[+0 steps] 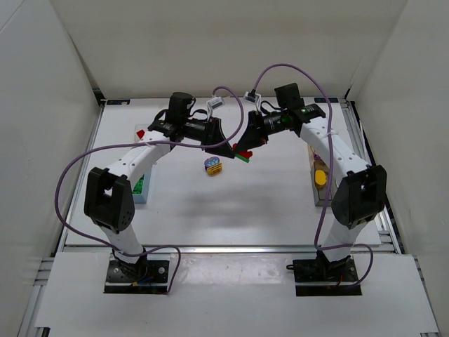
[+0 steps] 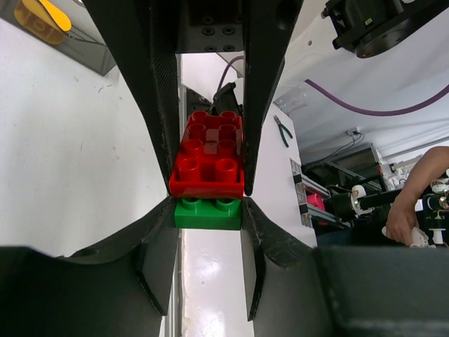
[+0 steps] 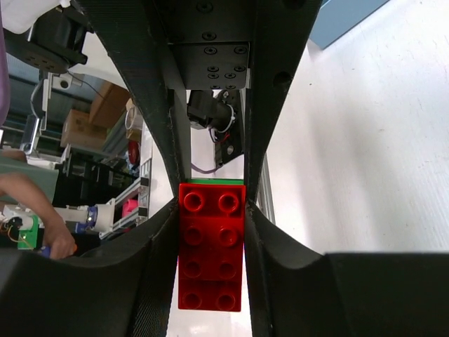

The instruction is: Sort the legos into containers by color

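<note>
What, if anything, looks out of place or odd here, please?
Nothing is spilled or damaged. Oddly, a red plastic brick and a green plastic brick are stuck together, pinched between the left gripper and right gripper. A purple-and-yellow brick stack lies loose on the white table.

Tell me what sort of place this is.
Probably a robotics lab test cell: white walls box in the table, and past the gripped lego stack the left wrist view shows equipment benches and a person's arm.
</note>
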